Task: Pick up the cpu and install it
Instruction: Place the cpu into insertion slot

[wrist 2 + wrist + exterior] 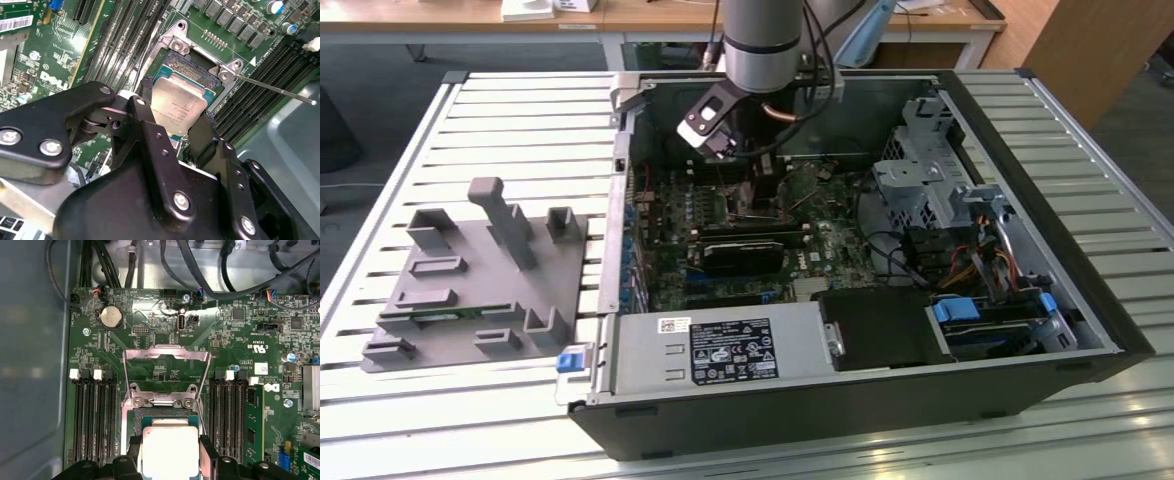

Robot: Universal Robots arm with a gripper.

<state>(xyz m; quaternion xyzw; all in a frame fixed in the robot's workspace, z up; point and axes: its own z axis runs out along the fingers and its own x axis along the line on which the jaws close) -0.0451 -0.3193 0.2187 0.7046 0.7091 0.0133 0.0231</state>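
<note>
Hand [174,120] grips the cpu [179,102] between its fingers, directly over the open socket [189,65]; pickup is done, and the retention frame [165,353] beyond the hand stands raised, unlatched. Whether the chip is fully seated cannot be told: the hand hides its near edge.

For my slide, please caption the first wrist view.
The black gripper grips the flat silvery square cpu at the open socket of the green motherboard.

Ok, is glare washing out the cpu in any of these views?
In the first wrist view the cpu glares almost white; in the second wrist view it shows only a soft sheen; in the exterior view the table slats shine.
</note>
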